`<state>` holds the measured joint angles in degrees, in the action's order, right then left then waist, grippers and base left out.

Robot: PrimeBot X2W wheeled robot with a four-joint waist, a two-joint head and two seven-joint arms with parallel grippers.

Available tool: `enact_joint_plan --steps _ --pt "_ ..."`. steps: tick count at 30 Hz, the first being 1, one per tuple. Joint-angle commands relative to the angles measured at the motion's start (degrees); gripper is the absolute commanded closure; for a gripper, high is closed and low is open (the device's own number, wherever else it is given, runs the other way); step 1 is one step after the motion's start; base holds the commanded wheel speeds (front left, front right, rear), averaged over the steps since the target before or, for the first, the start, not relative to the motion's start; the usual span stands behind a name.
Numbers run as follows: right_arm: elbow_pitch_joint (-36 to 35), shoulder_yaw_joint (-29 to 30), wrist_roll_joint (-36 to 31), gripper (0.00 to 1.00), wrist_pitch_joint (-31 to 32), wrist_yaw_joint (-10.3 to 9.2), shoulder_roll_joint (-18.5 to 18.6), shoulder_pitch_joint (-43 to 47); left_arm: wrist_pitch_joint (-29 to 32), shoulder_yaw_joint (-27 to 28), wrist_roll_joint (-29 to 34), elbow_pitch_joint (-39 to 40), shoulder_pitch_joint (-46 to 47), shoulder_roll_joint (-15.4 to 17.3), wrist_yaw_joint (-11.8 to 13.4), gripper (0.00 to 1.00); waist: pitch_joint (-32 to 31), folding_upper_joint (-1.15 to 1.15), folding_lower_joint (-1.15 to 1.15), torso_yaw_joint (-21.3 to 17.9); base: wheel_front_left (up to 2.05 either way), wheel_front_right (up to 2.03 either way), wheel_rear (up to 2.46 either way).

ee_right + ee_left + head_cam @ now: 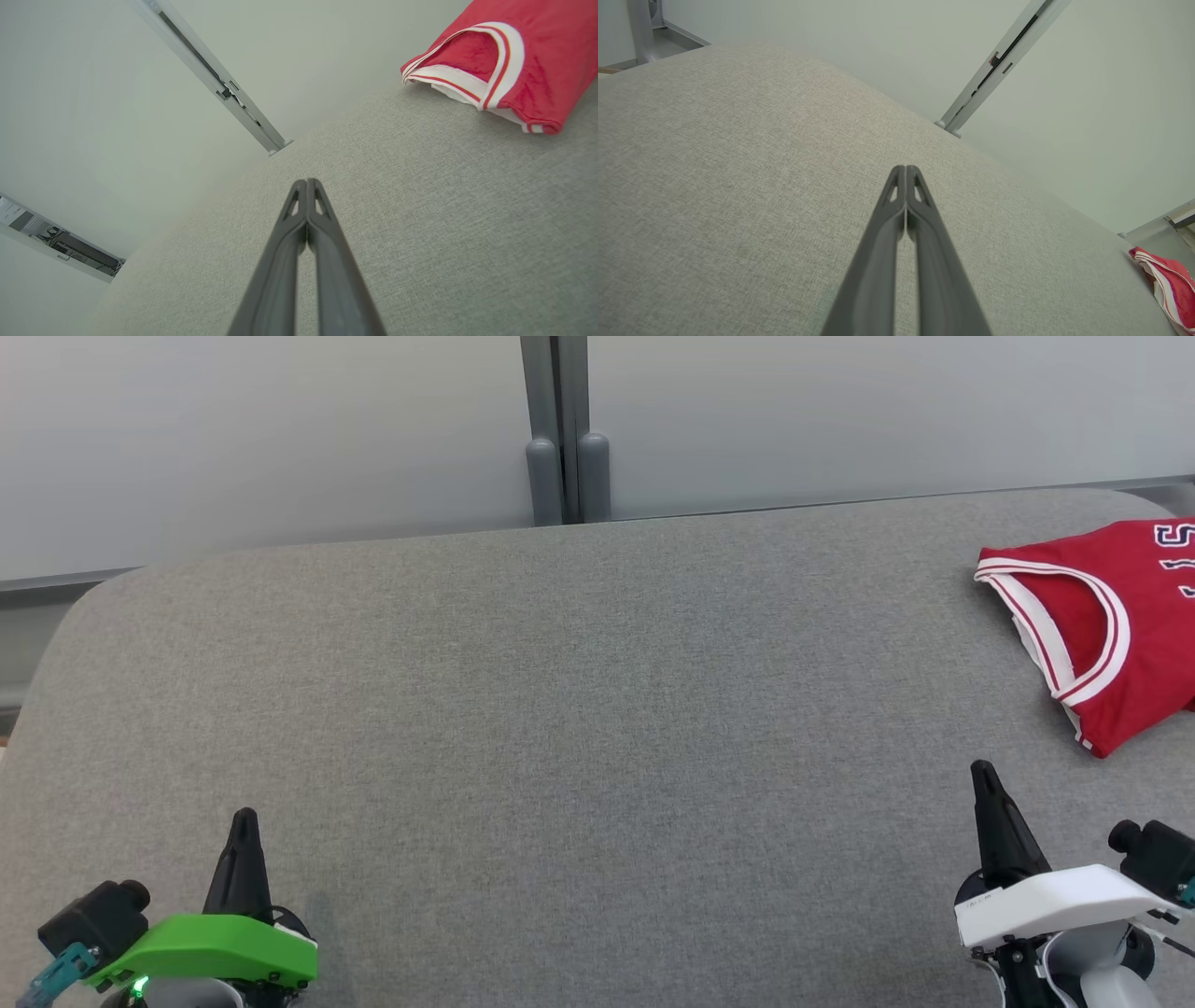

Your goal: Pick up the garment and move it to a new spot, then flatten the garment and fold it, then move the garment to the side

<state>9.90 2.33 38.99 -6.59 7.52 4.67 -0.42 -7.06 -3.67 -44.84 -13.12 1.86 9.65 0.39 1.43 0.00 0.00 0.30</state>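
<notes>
The garment [1111, 616] is a red sleeveless jersey with white and red trim, lying folded at the far right of the grey padded table [560, 728], partly cut off by the picture's edge. It also appears as the garment [523, 60] at the upper right of the right wrist view and as a red edge of the garment [1169, 284] at the lower right of the left wrist view. My right gripper [982, 775] is shut and empty, a short way in front of the jersey. My left gripper [245, 819] is shut and empty at the near left, far from it.
A pale wall with a grey vertical post [565, 429] stands behind the table's rounded back edge. Bare grey fabric stretches across the middle and left of the table between the two grippers.
</notes>
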Motion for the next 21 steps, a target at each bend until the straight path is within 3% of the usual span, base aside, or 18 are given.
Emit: enact_joint_plan --steps 1,21 --pt "-0.5 0.4 2.3 1.00 0.5 -0.01 0.2 -1.7 0.4 0.8 -2.2 0.6 1.8 0.1 -0.6 1.00 0.0 0.00 0.00 0.0 0.00 0.00 0.00" --pt "0.8 1.5 16.9 1.00 4.1 0.00 -0.4 -3.0 4.2 3.5 -15.1 0.2 2.7 -1.9 -2.7 1.00 -0.3 0.00 0.00 -0.1 0.00 0.00 0.00"
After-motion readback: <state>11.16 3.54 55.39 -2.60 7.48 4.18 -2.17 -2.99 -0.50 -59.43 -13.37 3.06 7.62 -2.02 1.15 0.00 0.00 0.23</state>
